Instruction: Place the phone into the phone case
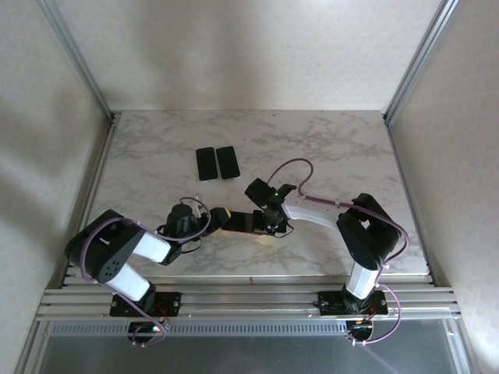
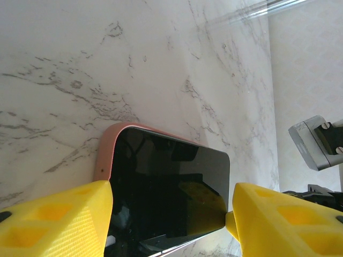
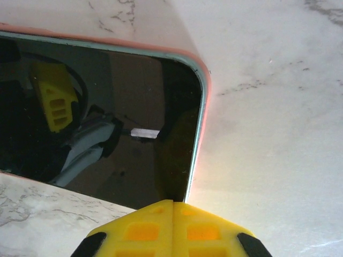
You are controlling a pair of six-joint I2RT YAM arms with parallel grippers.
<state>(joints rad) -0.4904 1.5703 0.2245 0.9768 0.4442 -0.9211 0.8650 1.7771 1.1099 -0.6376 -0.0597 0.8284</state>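
A black-screened phone (image 2: 166, 187) lies face up in a pink phone case (image 2: 106, 152) on the marble table, between the two arms (image 1: 242, 222). My left gripper (image 2: 171, 214) straddles it across its width. One yellow finger (image 2: 59, 219) lies against the case's pink side and the other finger (image 2: 284, 219) touches the opposite long edge. My right gripper (image 3: 172, 202) is shut, with its joined yellow tips resting on the phone (image 3: 107, 123) at its edge near a corner. There the pink case rim (image 3: 206, 85) shows around the phone's teal edge.
Two dark phone-like slabs (image 1: 207, 164) (image 1: 228, 162) lie side by side further back on the table. Aluminium rails (image 1: 249, 296) run along the near edge, and the enclosure walls stand close on both sides. Part of the right arm (image 2: 316, 144) shows in the left wrist view.
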